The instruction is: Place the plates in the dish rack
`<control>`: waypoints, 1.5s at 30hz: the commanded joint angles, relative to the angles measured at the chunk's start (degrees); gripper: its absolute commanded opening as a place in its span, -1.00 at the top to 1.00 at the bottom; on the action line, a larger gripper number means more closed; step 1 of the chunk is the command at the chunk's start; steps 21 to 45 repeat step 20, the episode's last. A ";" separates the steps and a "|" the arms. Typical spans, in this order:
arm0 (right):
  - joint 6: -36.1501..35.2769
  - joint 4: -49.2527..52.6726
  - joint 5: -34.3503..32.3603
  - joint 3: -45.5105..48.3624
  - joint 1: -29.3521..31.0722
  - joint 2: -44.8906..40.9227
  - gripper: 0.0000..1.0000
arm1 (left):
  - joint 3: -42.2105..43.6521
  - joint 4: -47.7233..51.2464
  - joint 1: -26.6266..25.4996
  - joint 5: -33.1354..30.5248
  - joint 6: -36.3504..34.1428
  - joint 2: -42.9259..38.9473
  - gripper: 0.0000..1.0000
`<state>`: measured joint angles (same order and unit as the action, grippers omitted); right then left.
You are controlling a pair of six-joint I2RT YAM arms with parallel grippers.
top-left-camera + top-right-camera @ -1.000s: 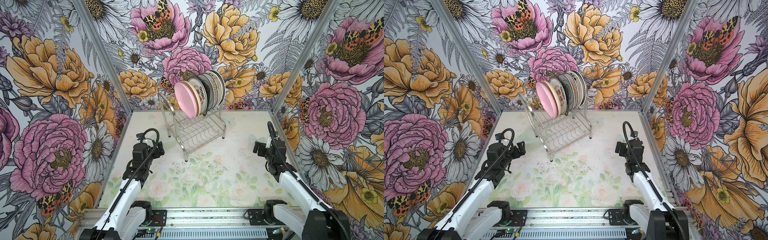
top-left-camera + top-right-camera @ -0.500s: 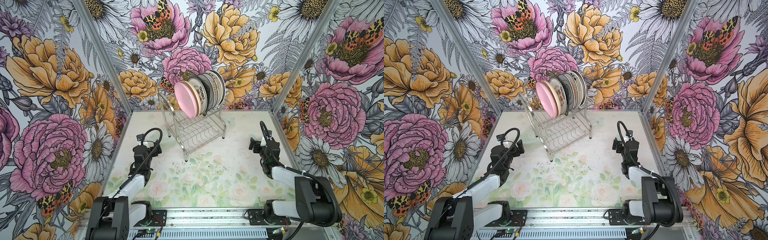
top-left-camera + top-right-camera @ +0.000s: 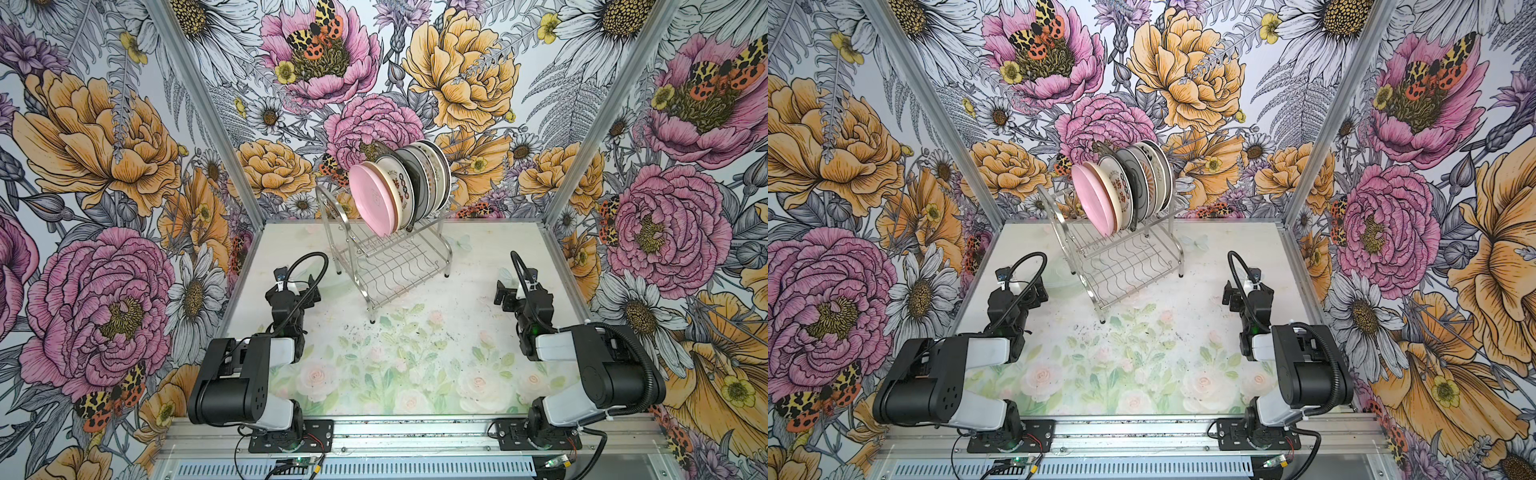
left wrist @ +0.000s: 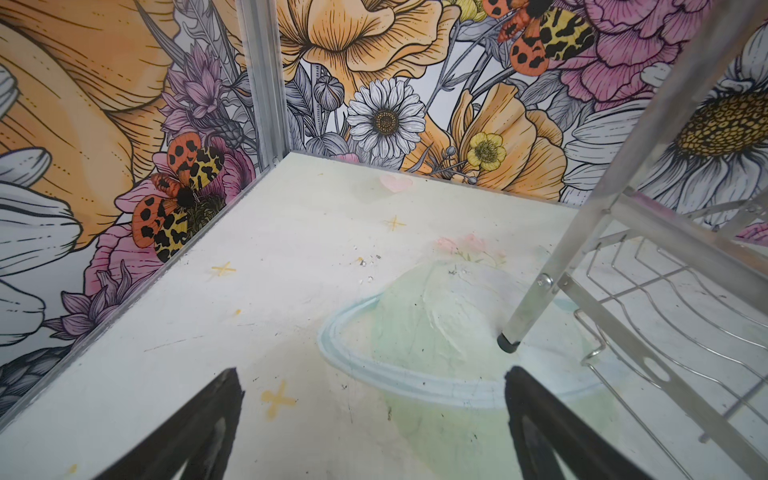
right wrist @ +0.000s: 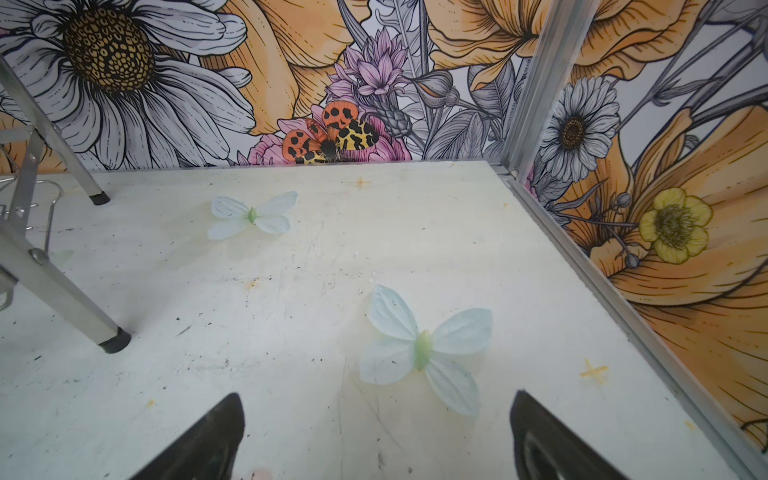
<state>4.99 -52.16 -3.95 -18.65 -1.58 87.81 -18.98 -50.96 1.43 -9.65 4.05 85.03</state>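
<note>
Compared with a second ago, both arms are folded back toward the front edge of the worktop. The left gripper and right gripper are spread wide and nothing is held. The plates are stood on edge in the upper tier of the dish rack, at the rear centre. No loose plate is seen, so loading is judged complete. One rack leg is found near the left gripper.

Bright, even, diffuse light is seen throughout; only faint shadows are cast beneath the dish rack on the counter. In the wrist views, the rack's nearest bars are rendered soft.
</note>
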 commanded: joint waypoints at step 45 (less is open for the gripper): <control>0.03 -1.57 -10.88 -1.91 2.73 0.26 -0.99 | 1.12 -9.22 0.50 0.16 -0.80 3.27 -0.97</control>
